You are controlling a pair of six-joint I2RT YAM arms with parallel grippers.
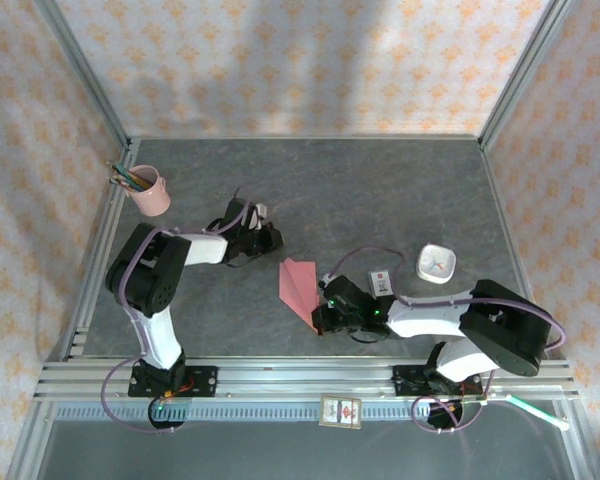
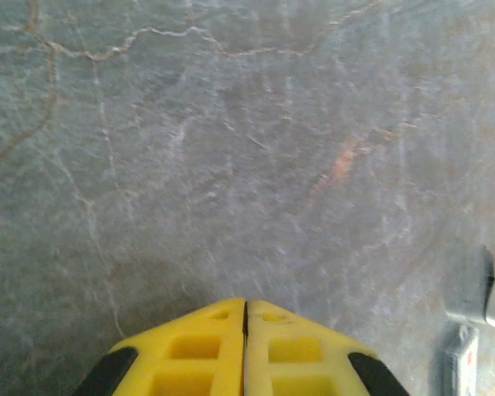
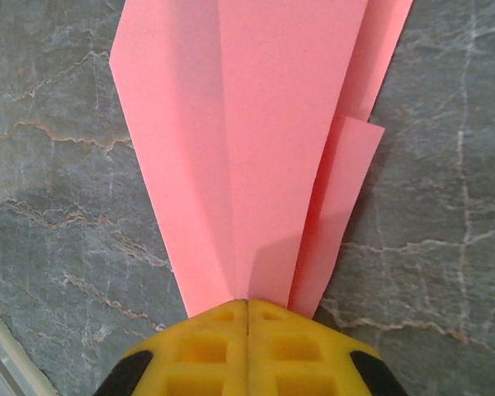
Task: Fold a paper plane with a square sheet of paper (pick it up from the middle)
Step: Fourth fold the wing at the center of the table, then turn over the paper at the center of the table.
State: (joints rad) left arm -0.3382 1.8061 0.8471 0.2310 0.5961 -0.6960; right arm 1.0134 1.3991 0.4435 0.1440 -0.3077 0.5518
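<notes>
You have the paper plane (image 1: 299,288) lying on the grey stone-patterned table (image 1: 380,190) near the middle, between the two arms. Its wide end points away from the bases and its narrow end points toward the near edge. In the right wrist view the paper plane (image 3: 264,140) is a tapered shape of layered folds: a long flat centre panel, a shaded flap along its left, and a shorter flap with a squared tip sticking out on its right. Your right gripper (image 1: 320,318) sits at the narrow end. From its own camera the right gripper (image 3: 247,304) has its yellow fingers pressed together with no gap, and the paper's point disappears right at their tips, so it looks shut on top of that tip. Your left gripper (image 1: 266,238) is farther back and to the left, well apart from the paper. In its wrist view the left gripper (image 2: 246,304) is almost closed, with nothing between the fingers and only bare table ahead of it. A pink pencil cup (image 1: 150,190) stands at the far left, and a small white box (image 1: 382,282) and a white square dish (image 1: 437,263) lie to the right of the paper.
</notes>
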